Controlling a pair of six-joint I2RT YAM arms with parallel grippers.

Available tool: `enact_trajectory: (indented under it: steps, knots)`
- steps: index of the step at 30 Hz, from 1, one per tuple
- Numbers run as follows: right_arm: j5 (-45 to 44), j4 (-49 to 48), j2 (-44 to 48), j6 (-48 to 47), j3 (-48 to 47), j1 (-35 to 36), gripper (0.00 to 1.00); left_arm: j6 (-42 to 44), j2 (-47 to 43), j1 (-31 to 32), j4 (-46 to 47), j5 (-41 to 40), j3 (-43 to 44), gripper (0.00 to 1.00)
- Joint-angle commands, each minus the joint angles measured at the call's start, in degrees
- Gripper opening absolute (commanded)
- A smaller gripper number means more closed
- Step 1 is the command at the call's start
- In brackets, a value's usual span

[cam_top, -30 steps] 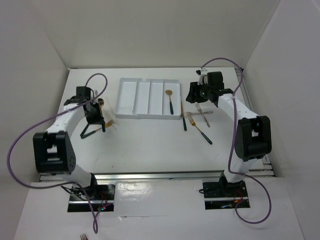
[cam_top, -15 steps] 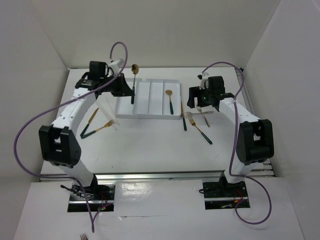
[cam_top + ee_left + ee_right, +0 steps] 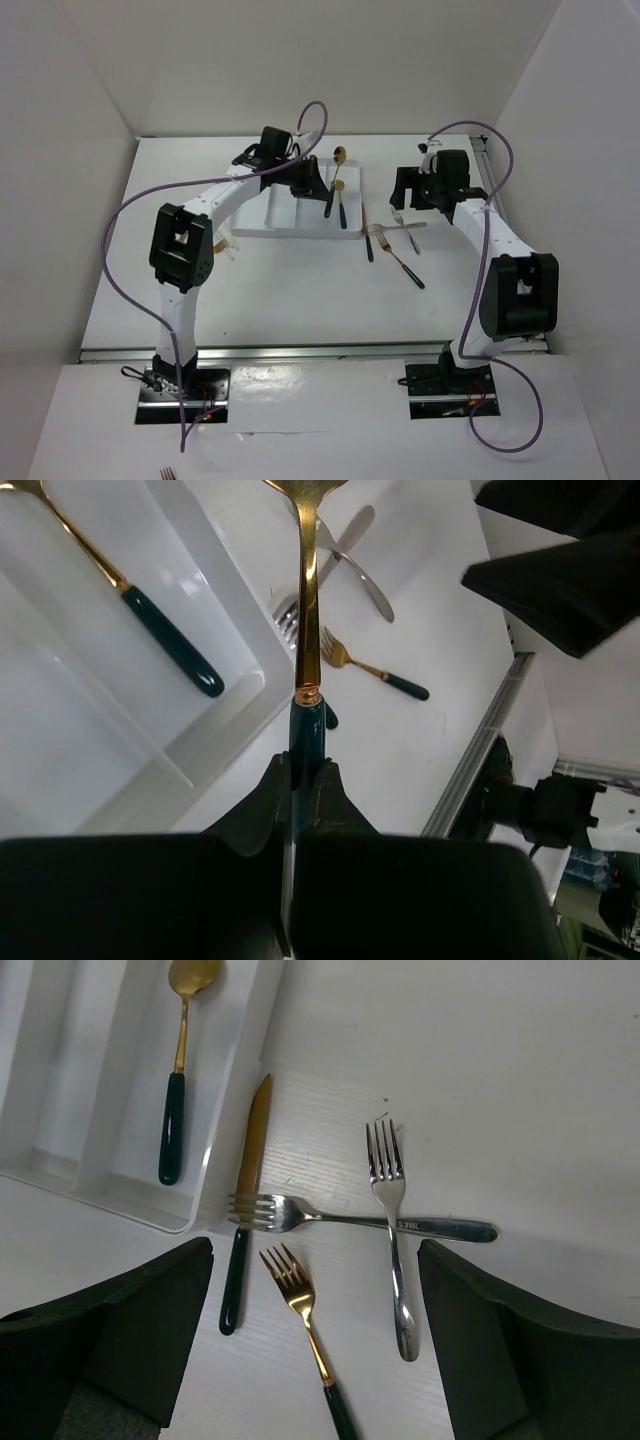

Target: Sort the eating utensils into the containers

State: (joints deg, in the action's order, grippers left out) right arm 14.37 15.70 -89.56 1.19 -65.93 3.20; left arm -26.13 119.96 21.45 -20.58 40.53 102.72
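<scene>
My left gripper (image 3: pixel 322 190) is shut on the dark handle of a gold spoon (image 3: pixel 339 155) and holds it above the right end of the white tray (image 3: pixel 255 212). In the left wrist view the fingers (image 3: pixel 262 800) clamp the teal handle (image 3: pixel 305 725). Another gold spoon (image 3: pixel 165 645) lies in the tray's right compartment (image 3: pixel 130 1165). My right gripper (image 3: pixel 410 190) is open and empty above two crossed silver forks (image 3: pixel 390 1225), a gold knife (image 3: pixel 245 1210) and a gold fork (image 3: pixel 300 1305) on the table right of the tray.
The left arm covers part of the tray in the top view. A bit of gold utensil (image 3: pixel 224 245) shows beside the left arm's upper link. White walls stand on three sides. A metal rail (image 3: pixel 300 350) runs along the near edge.
The left arm has lifted the spoon from the table's left side and swung it right, over the tray to its right end. The right gripper has shifted slightly right.
</scene>
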Motion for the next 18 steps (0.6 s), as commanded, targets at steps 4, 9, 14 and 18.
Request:
enact_trajectory:
  steps: [4,9,14,18]
  knots:
    - [0.57,0.47,2.55,2.06,0.72,-1.44,0.9,-4.19,6.85,2.54,4.32,-8.7,6.79,0.0]
    - [1.19,0.47,1.5,3.99,0.72,-2.15,0.9,-3.58,11.16,5.44,3.7,-19.33,10.49,0.0]
    - [1.19,0.47,1.49,3.99,1.24,-2.67,0.89,-3.58,16.0,5.44,2.39,-20.58,16.1,0.04]
    - [1.19,0.47,0.97,2.24,1.77,-2.67,0.89,-3.58,16.62,5.44,2.38,-21.81,15.5,0.37]
